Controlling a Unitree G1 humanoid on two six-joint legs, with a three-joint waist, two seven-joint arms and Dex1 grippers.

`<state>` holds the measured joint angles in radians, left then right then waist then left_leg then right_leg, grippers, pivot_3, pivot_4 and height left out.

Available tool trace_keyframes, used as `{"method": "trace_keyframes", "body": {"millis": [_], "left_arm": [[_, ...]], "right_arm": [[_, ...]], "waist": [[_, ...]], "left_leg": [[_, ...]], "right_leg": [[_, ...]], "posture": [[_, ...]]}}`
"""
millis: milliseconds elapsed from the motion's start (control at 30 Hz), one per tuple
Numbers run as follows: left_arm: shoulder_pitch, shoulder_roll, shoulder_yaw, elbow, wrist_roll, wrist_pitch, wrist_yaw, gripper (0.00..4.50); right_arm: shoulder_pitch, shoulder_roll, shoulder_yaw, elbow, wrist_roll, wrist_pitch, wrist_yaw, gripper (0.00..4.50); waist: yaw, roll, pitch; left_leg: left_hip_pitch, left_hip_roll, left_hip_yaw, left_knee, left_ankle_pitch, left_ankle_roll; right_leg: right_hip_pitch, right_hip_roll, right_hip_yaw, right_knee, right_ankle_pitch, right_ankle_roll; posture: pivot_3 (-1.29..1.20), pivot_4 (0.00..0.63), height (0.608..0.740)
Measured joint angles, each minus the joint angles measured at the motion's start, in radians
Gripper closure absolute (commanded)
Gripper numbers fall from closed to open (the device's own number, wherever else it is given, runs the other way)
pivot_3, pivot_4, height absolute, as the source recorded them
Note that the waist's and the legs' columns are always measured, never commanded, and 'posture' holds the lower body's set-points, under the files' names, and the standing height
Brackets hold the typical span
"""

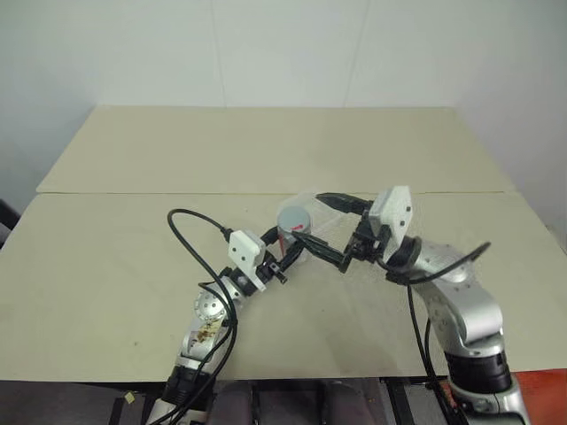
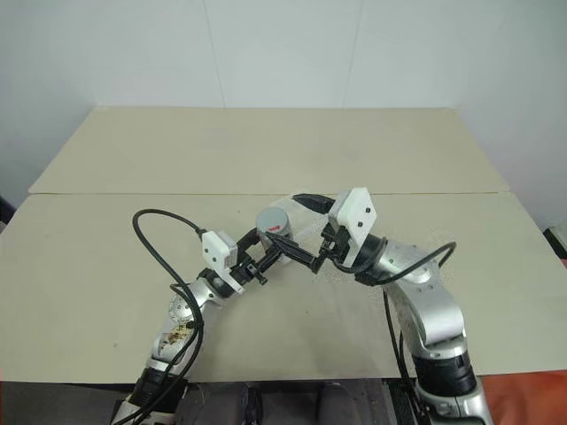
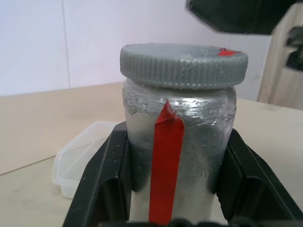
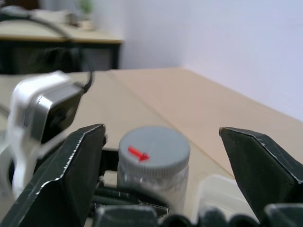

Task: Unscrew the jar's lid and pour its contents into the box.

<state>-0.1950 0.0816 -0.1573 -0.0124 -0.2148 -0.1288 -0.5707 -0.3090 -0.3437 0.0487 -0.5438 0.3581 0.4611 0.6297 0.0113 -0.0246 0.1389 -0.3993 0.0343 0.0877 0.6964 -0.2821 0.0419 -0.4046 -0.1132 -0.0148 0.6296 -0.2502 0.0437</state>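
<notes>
Left gripper (image 3: 165, 189) clamped around the jar (image 3: 177, 142), held upright above the table (image 1: 133, 266) with the lid (image 3: 183, 64) screwed on and its red mark up. Right gripper (image 4: 163, 142) spread wide, fingers (image 4: 71, 161) still above the lid without touching it. Box (image 3: 78, 158) on the table just behind the jar, seemingly empty, though hard to make out.

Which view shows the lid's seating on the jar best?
The left wrist view: the lid sits side-on, its ribbed edge screwed down on the jar. The right wrist view shows its top and red mark from above. The eye views show it small, between the grippers.
</notes>
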Motion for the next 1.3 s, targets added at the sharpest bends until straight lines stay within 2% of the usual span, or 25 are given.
{"method": "trace_keyframes", "body": {"millis": [133, 400, 500, 667, 1067, 1233, 1300], "left_arm": [[-0.016, -0.001, 0.001, 0.026, 0.015, -0.002, 0.012, 2.57], [-0.022, 0.002, 0.002, 0.028, 0.016, -0.005, 0.012, 2.57], [-0.022, -0.001, 0.001, 0.028, 0.016, -0.005, 0.013, 2.57], [-0.021, 0.0, 0.002, 0.028, 0.016, -0.005, 0.014, 2.57], [-0.019, 0.001, 0.002, 0.026, 0.016, -0.005, 0.023, 2.57], [-0.018, -0.003, 0.0, 0.025, 0.016, -0.005, 0.03, 2.57], [-0.018, -0.003, -0.001, 0.025, 0.015, -0.005, 0.031, 2.57]], "right_arm": [[0.011, 0.038, 0.059, -0.091, -0.061, 0.07, -0.146, 0.02], [0.049, 0.073, 0.211, -0.102, -0.18, 0.094, -0.265, 0.02], [0.046, 0.123, 0.218, -0.084, -0.205, 0.094, -0.316, 0.02], [0.044, 0.142, 0.216, -0.048, -0.24, 0.094, -0.352, 0.02], [0.037, 0.157, 0.21, -0.024, -0.257, 0.093, -0.355, 0.02], [0.037, 0.163, 0.215, -0.017, -0.256, 0.093, -0.347, 1.53], [0.037, 0.164, 0.215, -0.016, -0.256, 0.093, -0.347, 1.53]], "waist": [[0.0, 0.0, 0.0], [-0.002, 0.0, 0.0], [-0.002, 0.0, 0.0], [-0.002, 0.0, 0.0], [-0.004, 0.0, 0.0], [-0.005, 0.0, 0.0], [-0.004, 0.0, 0.0]], "left_leg": [[0.0, -0.001, 0.0, 0.0, 0.0, 0.0], [-0.001, -0.002, 0.0, 0.0, 0.0, 0.0], [0.0, -0.002, 0.0, 0.001, 0.0, 0.001], [-0.001, -0.002, 0.0, 0.0, 0.0, 0.001], [0.0, -0.001, 0.0, 0.0, 0.0, 0.001], [0.0, -0.001, 0.0, 0.0, 0.0, 0.001], [0.0, -0.001, 0.0, 0.0, 0.0, 0.001]], "right_leg": [[0.0, 0.001, 0.0, 0.0, 0.0, 0.0], [0.0, 0.001, 0.0, -0.001, 0.0, 0.0], [0.0, 0.002, 0.0, -0.001, 0.0, 0.0], [0.0, 0.002, 0.0, -0.001, 0.0, 0.0], [0.0, 0.002, 0.0, -0.001, 0.0, 0.0], [0.0, 0.002, 0.0, -0.001, 0.0, 0.0], [0.0, 0.002, 0.0, -0.001, 0.0, 0.0]], "posture": [[0.0, 0.15, 0.74], [0.0, 0.15, 0.74], [0.0, 0.15, 0.74], [0.0, 0.15, 0.74], [0.0, 0.15, 0.74], [0.0, 0.15, 0.74], [0.0, 0.15, 0.74]]}}
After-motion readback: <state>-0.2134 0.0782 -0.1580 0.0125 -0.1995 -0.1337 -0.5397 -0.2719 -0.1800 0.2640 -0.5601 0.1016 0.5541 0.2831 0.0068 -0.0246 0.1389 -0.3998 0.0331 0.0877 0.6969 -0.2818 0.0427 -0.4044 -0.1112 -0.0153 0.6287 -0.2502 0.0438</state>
